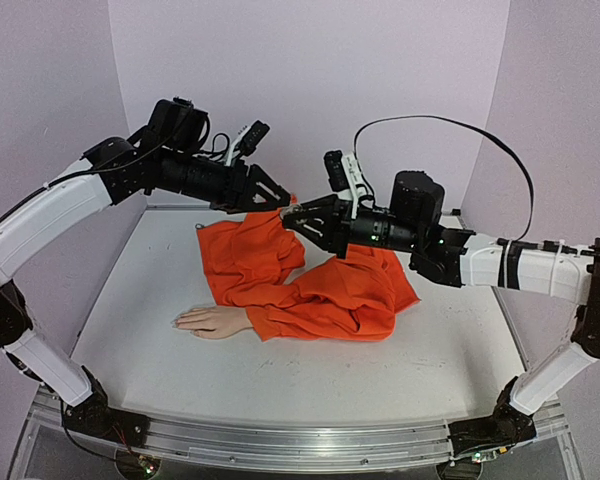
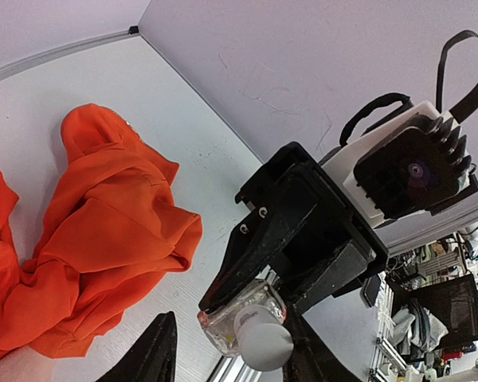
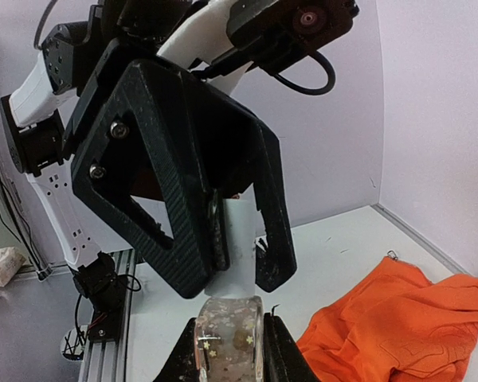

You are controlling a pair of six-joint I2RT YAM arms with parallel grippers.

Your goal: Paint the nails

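Midair, the right gripper (image 1: 302, 220) clamps a bottle (image 3: 227, 336) while the left gripper (image 1: 278, 203) pinches its cap (image 3: 240, 239), apparently uncapping; next the cap must descend to the nails (image 1: 180, 321) below, at the orange sleeve's (image 1: 320, 300) end.

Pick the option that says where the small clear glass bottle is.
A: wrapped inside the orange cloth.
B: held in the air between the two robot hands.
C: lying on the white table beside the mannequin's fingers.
B: the small clear glass bottle is clamped in the right hand, raised above the white table, while the left hand grips its white cap.
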